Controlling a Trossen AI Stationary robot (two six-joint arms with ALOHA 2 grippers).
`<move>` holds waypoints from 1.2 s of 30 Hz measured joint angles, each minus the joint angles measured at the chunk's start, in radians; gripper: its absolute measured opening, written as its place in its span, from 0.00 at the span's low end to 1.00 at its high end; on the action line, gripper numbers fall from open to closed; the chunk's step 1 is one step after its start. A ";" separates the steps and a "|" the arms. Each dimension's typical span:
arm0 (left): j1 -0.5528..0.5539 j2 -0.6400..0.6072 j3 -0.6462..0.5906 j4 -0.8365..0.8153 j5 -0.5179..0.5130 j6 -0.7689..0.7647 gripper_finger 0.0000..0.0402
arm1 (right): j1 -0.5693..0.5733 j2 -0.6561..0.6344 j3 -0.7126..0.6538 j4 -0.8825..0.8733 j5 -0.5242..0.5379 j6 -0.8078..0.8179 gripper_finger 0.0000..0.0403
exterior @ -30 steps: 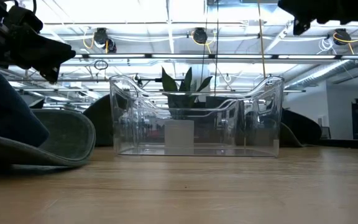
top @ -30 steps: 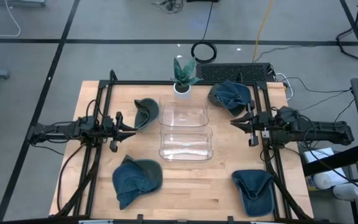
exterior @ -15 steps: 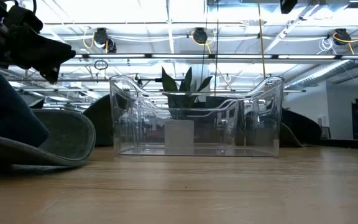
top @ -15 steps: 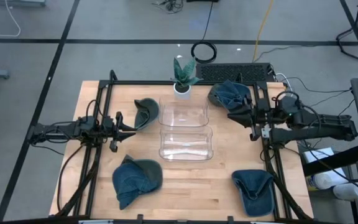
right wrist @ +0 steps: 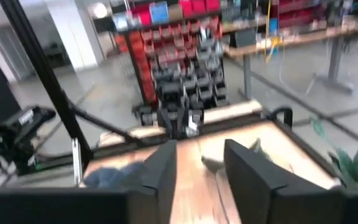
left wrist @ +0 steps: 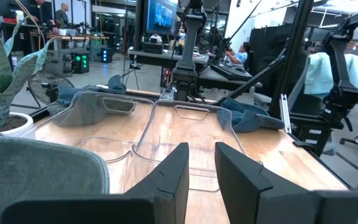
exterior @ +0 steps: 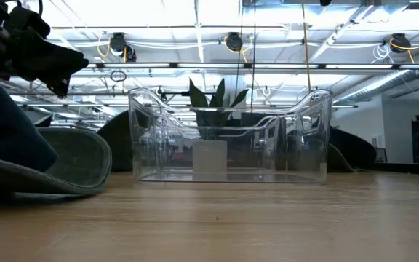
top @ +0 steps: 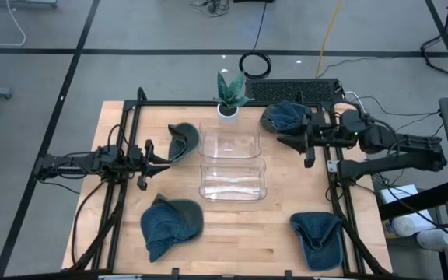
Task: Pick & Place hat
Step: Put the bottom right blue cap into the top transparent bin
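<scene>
Four denim hats lie on the wooden table (top: 278, 225) around two clear plastic bins (top: 232, 167): one at the far right (top: 285, 118), one at the near right (top: 317, 237), one at the near left (top: 169, 224) and a darker one at the far left (top: 183, 140). The right gripper (top: 282, 140) hovers just beside the far-right hat, its fingers (right wrist: 244, 168) parted with a clear gap and holding nothing. The left gripper (top: 164, 162) waits at the table's left side near the darker hat, its fingers (left wrist: 169, 174) narrowly apart and empty.

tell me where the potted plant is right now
In the high view the potted plant stands at the table's far edge, near the middle, just behind the clear bins, between two hats.
</scene>
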 joint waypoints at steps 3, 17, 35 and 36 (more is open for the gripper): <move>0.000 0.000 0.000 0.000 0.000 0.000 0.22 | 0.000 0.045 0.088 -0.130 0.000 0.002 0.40; 0.000 0.000 0.000 0.000 0.000 0.000 0.22 | 0.000 0.223 0.409 -0.643 -0.009 0.121 0.50; 0.000 0.000 0.000 0.000 0.000 0.000 0.22 | 0.169 0.333 0.483 -0.758 -0.481 0.798 0.40; 0.000 0.000 0.000 0.000 0.000 0.000 0.22 | 0.188 0.334 0.483 -0.754 -0.482 0.838 0.39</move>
